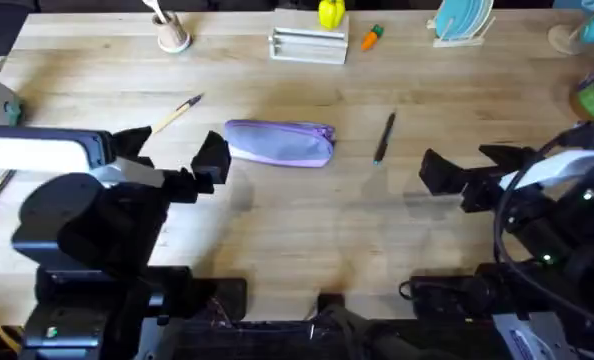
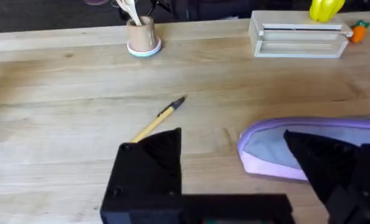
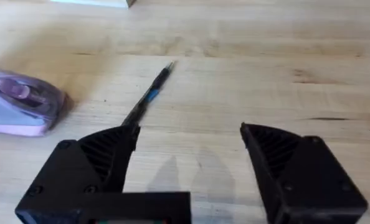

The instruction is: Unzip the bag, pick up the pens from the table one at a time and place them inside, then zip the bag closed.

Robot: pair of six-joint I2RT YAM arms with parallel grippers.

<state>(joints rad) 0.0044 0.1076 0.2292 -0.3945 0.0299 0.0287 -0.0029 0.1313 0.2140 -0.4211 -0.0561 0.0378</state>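
Bag (image 1: 280, 141) and two pens lie on the counter (image 1: 277, 230), none of them held by either end effector. The left end effector (image 1: 173, 158) hovers at the left of the counter with its two black fingers spread apart around nothing, one fingertip just beside the bag's left end and the other near the lower end of the yellowish pen (image 1: 177, 113). The right end effector (image 1: 467, 165) hovers at the right, its two fingers also apart and empty, with the black pen (image 1: 384, 136) a little to its left.

One bag lies flat near the counter's middle, lavender, its zipper running along the top. One yellowish pen lies slanted to the bag's left and slightly farther away, apart from it. One black pen with a bluish band lies to the bag's right, also apart from it.

Along the far edge stand one small cup (image 1: 173, 38), one white slatted rack (image 1: 308, 45) and one orange carrot toy (image 1: 372, 37).
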